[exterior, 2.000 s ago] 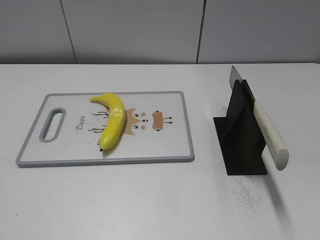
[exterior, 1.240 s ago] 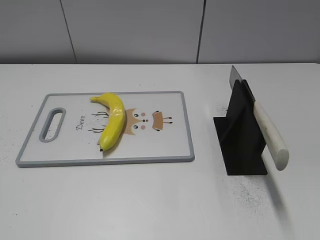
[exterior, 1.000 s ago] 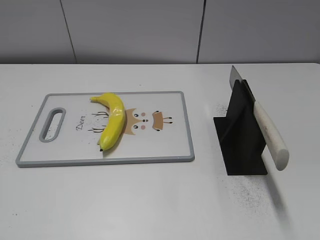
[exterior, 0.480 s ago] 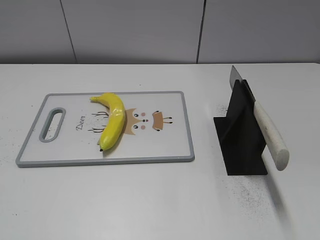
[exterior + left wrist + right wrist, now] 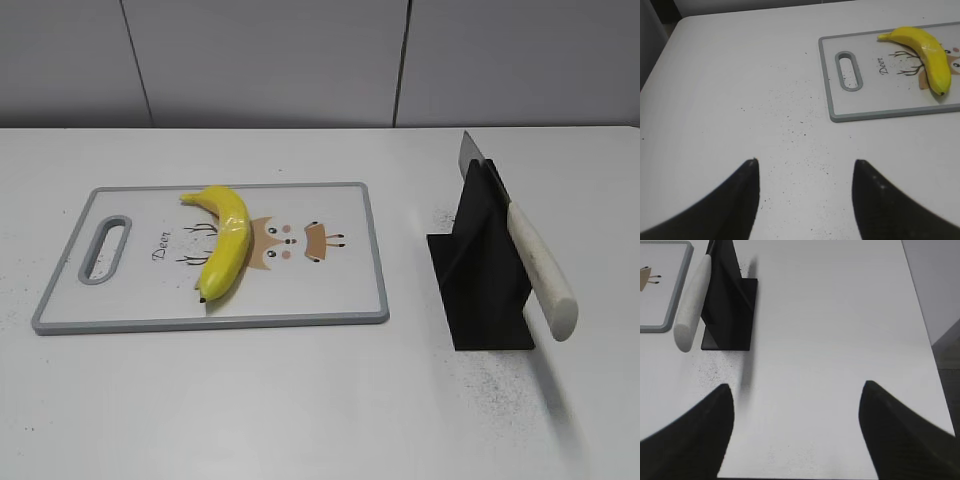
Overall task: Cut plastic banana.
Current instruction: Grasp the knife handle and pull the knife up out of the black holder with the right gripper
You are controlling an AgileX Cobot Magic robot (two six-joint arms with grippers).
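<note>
The plastic banana (image 5: 225, 241) is glossy yellow with dark tips. It lies on a white cutting board (image 5: 330, 290) with a grey rim at the table's left. It also shows in the left wrist view (image 5: 926, 51). A knife with a white handle (image 5: 541, 270) rests slanted in a black stand (image 5: 482, 280) at the right; the right wrist view shows the handle (image 5: 694, 296) too. My left gripper (image 5: 805, 162) is open over bare table, left of the board. My right gripper (image 5: 796, 386) is open over bare table, right of the stand. Neither gripper shows in the exterior view.
The board (image 5: 880, 97) has a slot handle (image 5: 849, 71) at its left end and a deer drawing. The table's right edge (image 5: 920, 315) runs close to my right gripper. Dark specks dot the white table. A grey wall stands behind.
</note>
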